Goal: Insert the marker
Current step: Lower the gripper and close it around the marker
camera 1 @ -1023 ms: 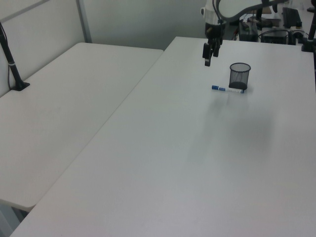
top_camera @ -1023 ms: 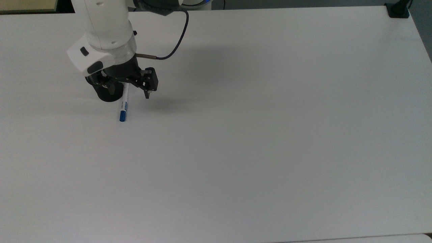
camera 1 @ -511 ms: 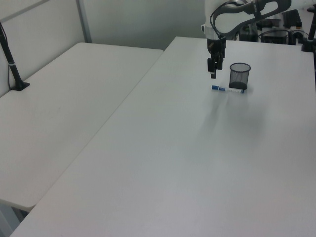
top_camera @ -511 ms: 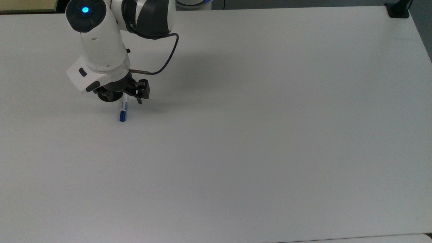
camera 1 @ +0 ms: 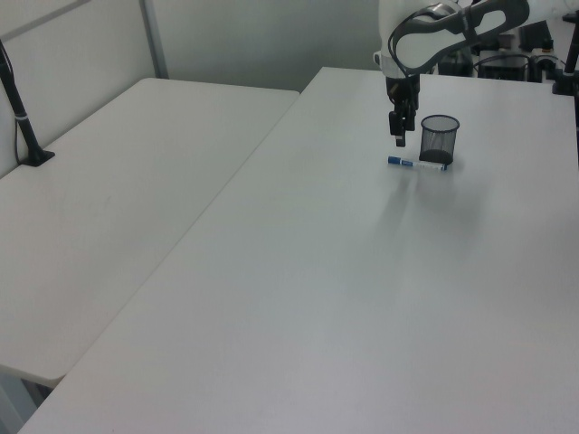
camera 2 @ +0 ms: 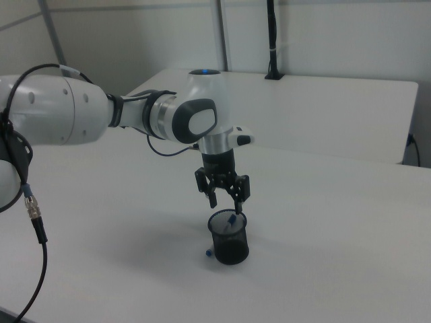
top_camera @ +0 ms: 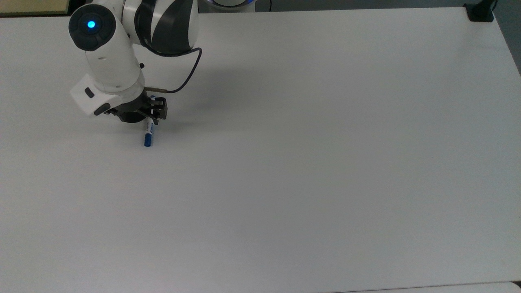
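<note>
The jaws stand spread apart and hold nothing, the gripper [camera 2: 223, 200] hanging just above the marker [top_camera: 149, 132], a stance that looks meant to straddle the barrel before closing on it. The marker lies flat on the white table [top_camera: 325, 162], right beside the foot of the black mesh cup [camera 1: 440, 138], its blue cap pointing away from the cup. By my judgement the pick-up is yet to come, and the cup's closeness leaves little room for the near finger.
</note>
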`<state>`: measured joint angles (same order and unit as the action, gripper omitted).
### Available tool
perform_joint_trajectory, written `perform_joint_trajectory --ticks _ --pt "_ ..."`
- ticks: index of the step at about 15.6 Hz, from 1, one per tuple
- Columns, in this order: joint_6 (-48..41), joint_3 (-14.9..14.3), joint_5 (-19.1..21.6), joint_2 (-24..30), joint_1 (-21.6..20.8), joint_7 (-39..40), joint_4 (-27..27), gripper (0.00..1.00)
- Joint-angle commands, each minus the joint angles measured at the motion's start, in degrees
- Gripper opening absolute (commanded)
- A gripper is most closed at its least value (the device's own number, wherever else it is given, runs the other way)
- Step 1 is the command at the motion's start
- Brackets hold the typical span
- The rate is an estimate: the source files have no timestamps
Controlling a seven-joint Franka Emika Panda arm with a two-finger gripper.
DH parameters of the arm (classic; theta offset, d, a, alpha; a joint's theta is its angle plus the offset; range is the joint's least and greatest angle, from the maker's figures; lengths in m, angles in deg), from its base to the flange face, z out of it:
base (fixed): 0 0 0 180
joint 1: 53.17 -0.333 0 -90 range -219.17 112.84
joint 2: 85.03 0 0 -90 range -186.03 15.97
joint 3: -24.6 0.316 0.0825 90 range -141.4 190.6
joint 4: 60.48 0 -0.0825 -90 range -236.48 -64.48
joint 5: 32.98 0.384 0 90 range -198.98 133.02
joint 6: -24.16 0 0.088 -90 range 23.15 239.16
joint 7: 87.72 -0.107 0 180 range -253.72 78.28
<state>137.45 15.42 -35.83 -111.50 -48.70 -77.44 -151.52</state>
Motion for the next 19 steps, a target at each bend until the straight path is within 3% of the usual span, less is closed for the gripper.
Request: perform_joint_trajectory --ticks 1,6,19 --pt "0.26 -0.14 -1.02 -0.95 -0.16 1.23 -0.29 0.79" --pt "0.79 -0.14 -1.37 -3.5 -1.39 0.71 0.07 0.78" --pt "4.92 -0.05 -2.16 -5.61 -1.48 0.62 -0.02 0.55"
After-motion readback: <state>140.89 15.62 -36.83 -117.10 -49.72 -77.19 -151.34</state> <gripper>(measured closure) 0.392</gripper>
